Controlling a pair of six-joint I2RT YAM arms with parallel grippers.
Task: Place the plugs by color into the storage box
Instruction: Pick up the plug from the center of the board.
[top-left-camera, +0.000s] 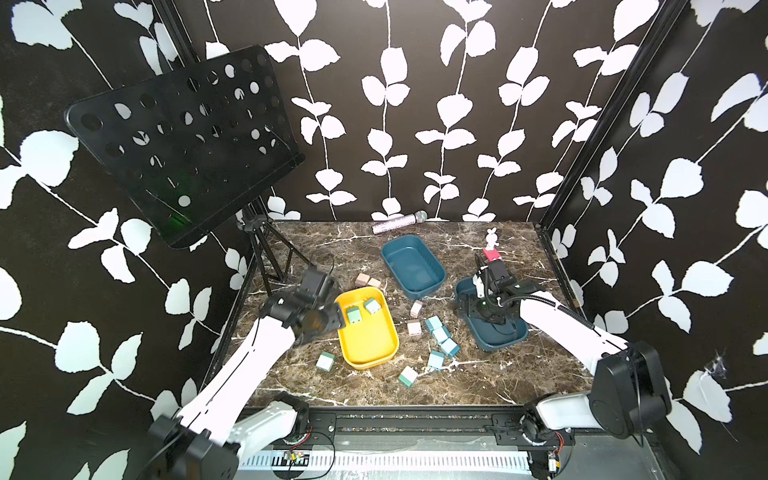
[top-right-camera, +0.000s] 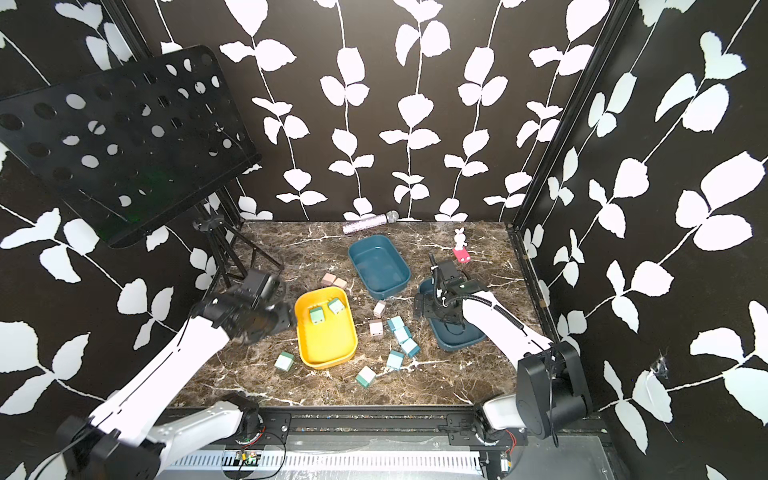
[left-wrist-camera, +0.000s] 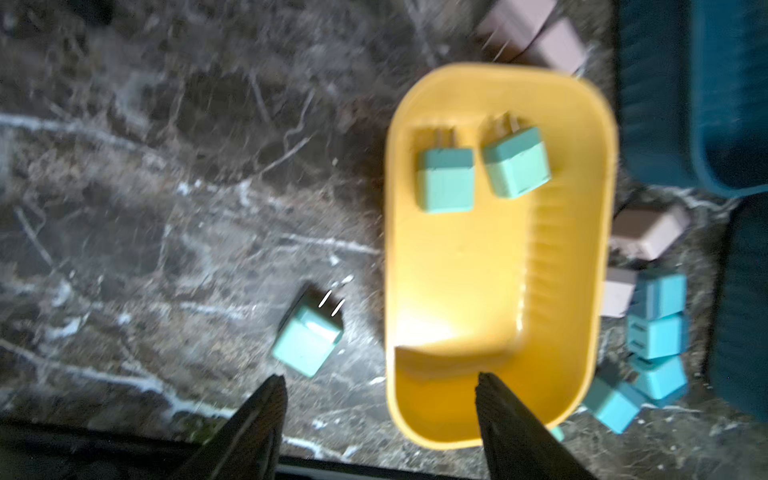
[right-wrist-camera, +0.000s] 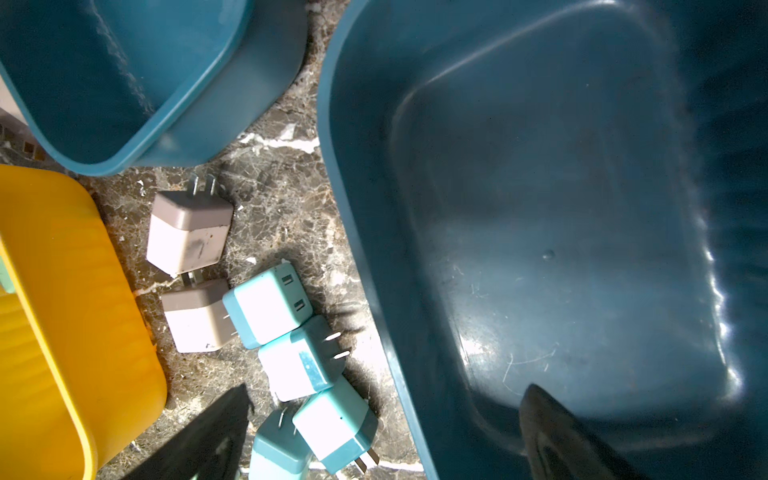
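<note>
Two mint green plugs (top-left-camera: 353, 314) (left-wrist-camera: 446, 180) lie in the far end of the yellow box (top-left-camera: 365, 345) (left-wrist-camera: 478, 291). My left gripper (top-left-camera: 332, 318) (left-wrist-camera: 379, 378) hangs open and empty over that box's left rim, blurred. Another mint plug (left-wrist-camera: 307, 340) (top-left-camera: 325, 361) lies on the table left of the box, and one (top-left-camera: 407, 376) lies in front. Several light blue plugs (top-left-camera: 440, 332) (right-wrist-camera: 268, 305) cluster between the yellow box and the near teal box (top-left-camera: 498, 338) (right-wrist-camera: 561, 208). My right gripper (top-left-camera: 482, 311) (right-wrist-camera: 388, 390) is open above that teal box's left edge. Pink-beige plugs (top-left-camera: 368, 280) (right-wrist-camera: 189, 232) lie loose.
A second teal box (top-left-camera: 411, 266) stands behind, with nothing in it. A red block with a white rabbit (top-left-camera: 491, 249) sits at the back right, a microphone (top-left-camera: 399, 222) along the back wall, and a music stand (top-left-camera: 183, 137) with its tripod at the back left.
</note>
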